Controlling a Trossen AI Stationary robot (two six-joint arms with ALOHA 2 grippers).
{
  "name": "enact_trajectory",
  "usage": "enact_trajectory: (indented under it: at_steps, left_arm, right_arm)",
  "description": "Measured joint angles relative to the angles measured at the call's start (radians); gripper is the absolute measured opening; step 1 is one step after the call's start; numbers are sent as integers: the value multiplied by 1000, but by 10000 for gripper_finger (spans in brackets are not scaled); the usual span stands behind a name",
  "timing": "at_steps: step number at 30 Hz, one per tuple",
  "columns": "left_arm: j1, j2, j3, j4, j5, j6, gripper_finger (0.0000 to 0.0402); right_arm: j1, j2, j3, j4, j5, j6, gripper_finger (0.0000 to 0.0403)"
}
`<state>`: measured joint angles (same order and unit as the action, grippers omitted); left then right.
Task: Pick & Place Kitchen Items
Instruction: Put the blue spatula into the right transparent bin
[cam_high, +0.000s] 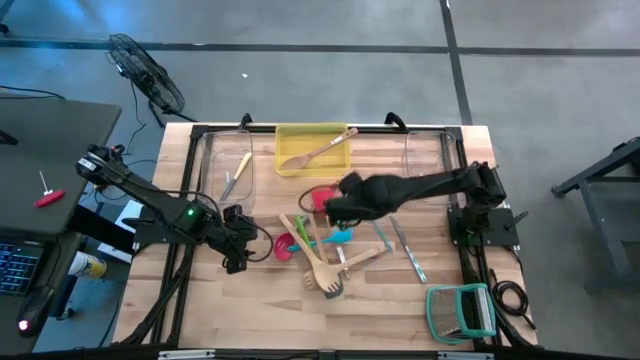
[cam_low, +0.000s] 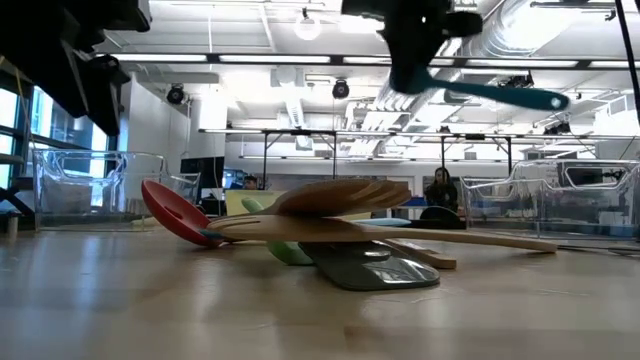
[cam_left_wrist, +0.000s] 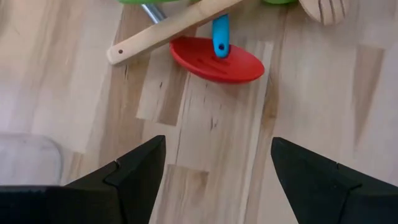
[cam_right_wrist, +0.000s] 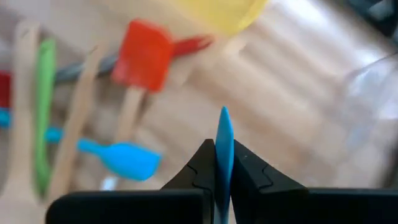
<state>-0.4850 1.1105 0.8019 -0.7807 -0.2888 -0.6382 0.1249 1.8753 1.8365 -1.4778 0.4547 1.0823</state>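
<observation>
Carrying comes next, by my reading: the right gripper (cam_right_wrist: 222, 163) has its jaws closed edge-on around a blue utensil (cam_right_wrist: 223, 140) and holds it clear above the pile of kitchen items (cam_high: 320, 250) in the middle of the counter (cam_high: 260, 300). To do this step well, keep the pinch firm and the lift level until the piece is over its drop spot — likely the yellow tray (cam_high: 300, 133) or one of the clear bins (cam_high: 215, 150), though I cannot say which. A thin blade gripped on its flat faces may pivot, so a slow swing seems wise.

In the low view the blue utensil (cam_low: 490, 95) lies roughly level, its long axis running sideways out from the jaws, free end pointing away from the gripper. Which end is handle I cannot tell.

The left gripper (cam_left_wrist: 214, 171) waits just beside the pile, jaws wide apart and empty — a red spoon (cam_left_wrist: 217, 59) lies ahead of it.
</observation>
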Motion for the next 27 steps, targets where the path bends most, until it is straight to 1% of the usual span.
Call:
enact_trajectory:
  at_steps: [4, 11, 20, 24, 27]
  left_arm:
    - [0, 0, -35, 31, 6, -5, 287]
    - [0, 0, -82, 99, -14, -77, 287]
    - [0, 0, -93, 147, -16, -100, 287]
    - [0, 0, -93, 155, -17, -100, 287]
    - [0, 0, -93, 154, -19, -96, 287]
  right_arm:
    - [-53, -24, 68, -94, 80, -69, 12]
    - [-170, -127, 75, -93, 159, -219, 12]
    - [-380, -229, 69, -93, 164, -364, 12]
    - [-487, -250, 18, -94, 118, -405, 12]
    - [-550, -253, -48, -71, 90, -436, 12]
